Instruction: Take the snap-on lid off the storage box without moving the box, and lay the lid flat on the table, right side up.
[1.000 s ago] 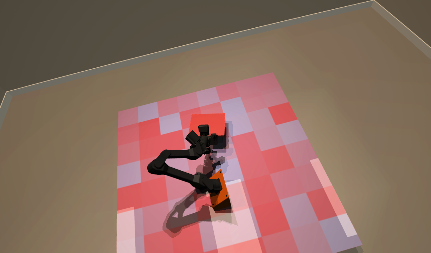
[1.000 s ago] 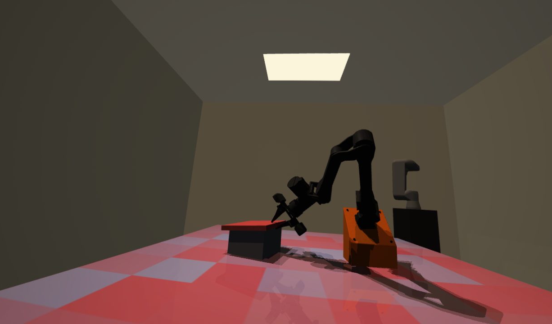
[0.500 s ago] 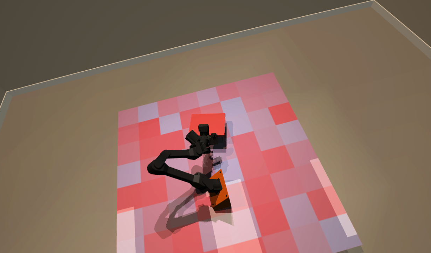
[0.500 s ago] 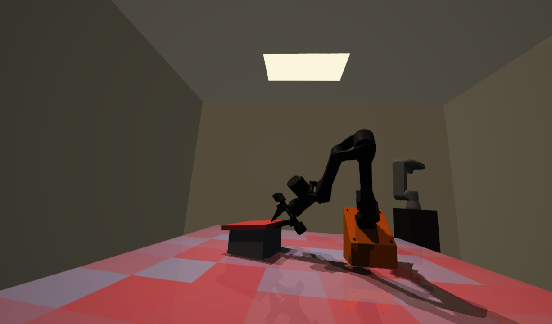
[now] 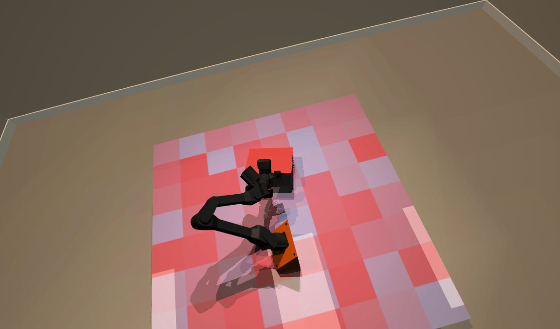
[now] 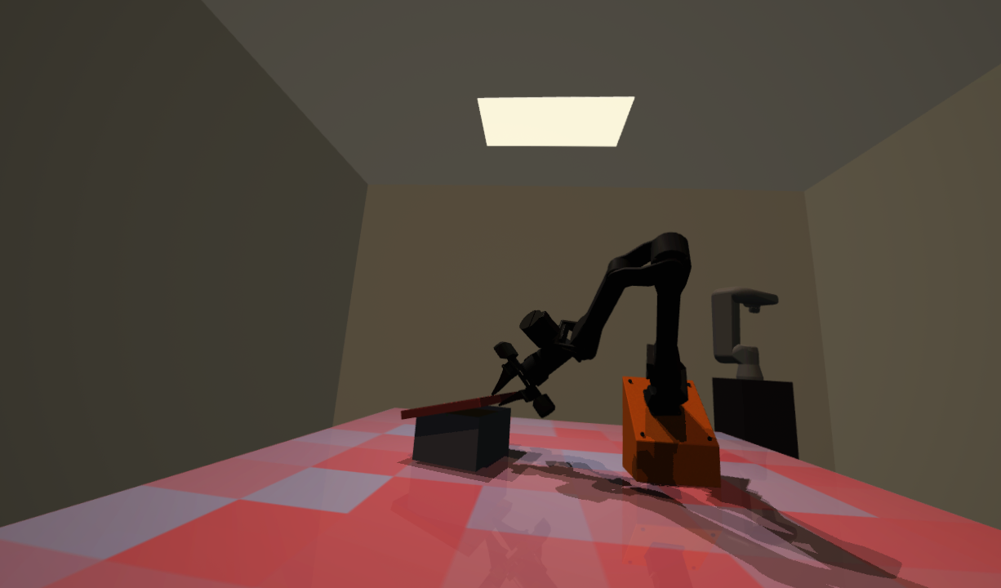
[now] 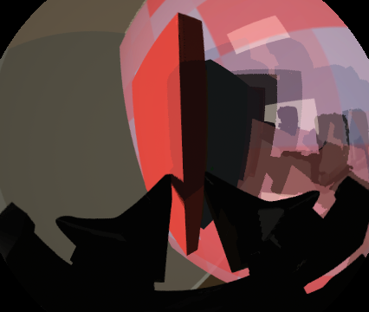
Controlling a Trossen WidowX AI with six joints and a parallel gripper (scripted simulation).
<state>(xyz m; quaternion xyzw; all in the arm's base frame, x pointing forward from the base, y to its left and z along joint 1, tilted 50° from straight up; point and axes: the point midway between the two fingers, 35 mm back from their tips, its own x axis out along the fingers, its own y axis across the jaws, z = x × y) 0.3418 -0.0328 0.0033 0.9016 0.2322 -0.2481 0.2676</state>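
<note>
your gripper [image 5: 273, 186] [image 6: 498, 398] [image 7: 186, 177] had its jaws clenched on the edge of the red lid [image 5: 273, 159] [image 6: 452, 406] [image 7: 158, 130], which slanted out beyond them, raised at your gripped side, above the dark storage box [image 5: 287, 183] [image 6: 452, 442] [image 7: 225, 113], which stood on the checkered table [image 5: 240, 315] [image 6: 306, 541] [image 7: 245, 13] just below the jaws.

The black robot arm [image 5: 206, 219] [image 6: 670, 251] bends up high, then slants down. Its hand [image 5: 275, 186] [image 6: 498, 398] [image 7: 186, 177] tips low, with two pointy fingers pinched tight on the lid.
</note>
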